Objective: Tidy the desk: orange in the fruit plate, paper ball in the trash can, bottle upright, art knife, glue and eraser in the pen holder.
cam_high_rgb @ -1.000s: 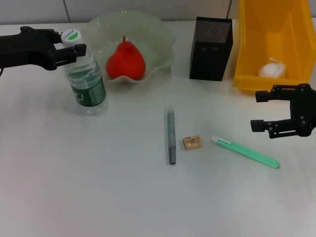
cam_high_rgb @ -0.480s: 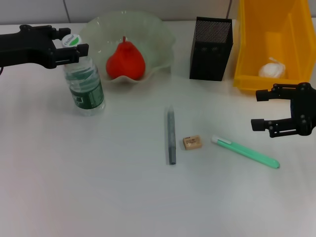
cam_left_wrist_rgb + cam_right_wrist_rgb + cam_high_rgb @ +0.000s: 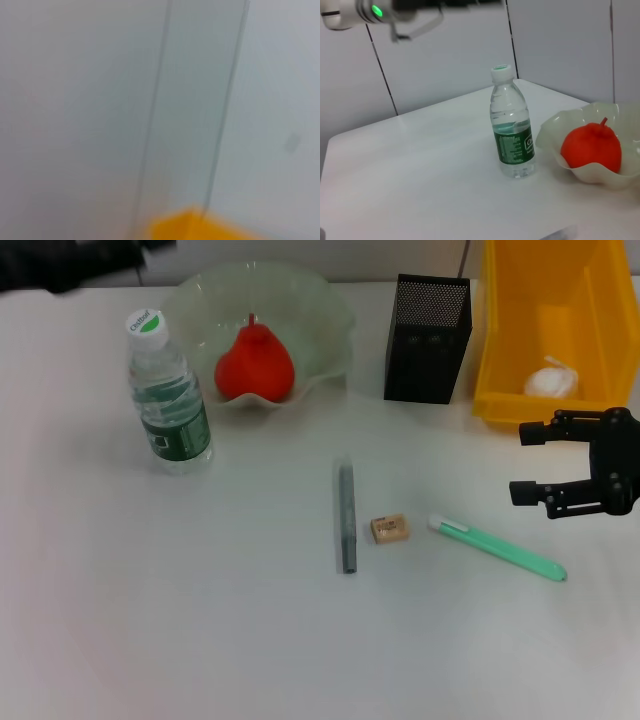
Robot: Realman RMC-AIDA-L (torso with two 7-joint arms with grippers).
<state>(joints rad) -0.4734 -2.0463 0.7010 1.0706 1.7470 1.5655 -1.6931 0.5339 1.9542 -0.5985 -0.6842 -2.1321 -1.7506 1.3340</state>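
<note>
While the bottle (image 3: 167, 393) stands upright on the bench (image 3: 200, 620) with its white cap uppermost, just beside the fruit plate (image 3: 330, 320), no end effector is in contact with it. The art knife (image 3: 346, 516) is laid flat near mid-bench, its long axis running toward and away from the robot. The glue (image 3: 498, 548) is laid slantwise, white cap toward the eraser (image 3: 390, 529), which is set between the two sticks and touches neither. The orange (image 3: 255, 364) is held in the fruit plate, its pointed top upward. A white paper ball (image 3: 552, 380) is seen inside the trash can (image 3: 520, 330). What the pen holder (image 3: 428, 338) contains cannot be told. The right end effector (image 3: 522, 462) is held released above the bench near the glue. The left end effector (image 3: 415, 22) is raised well above the bottle; its state cannot be told.
</note>
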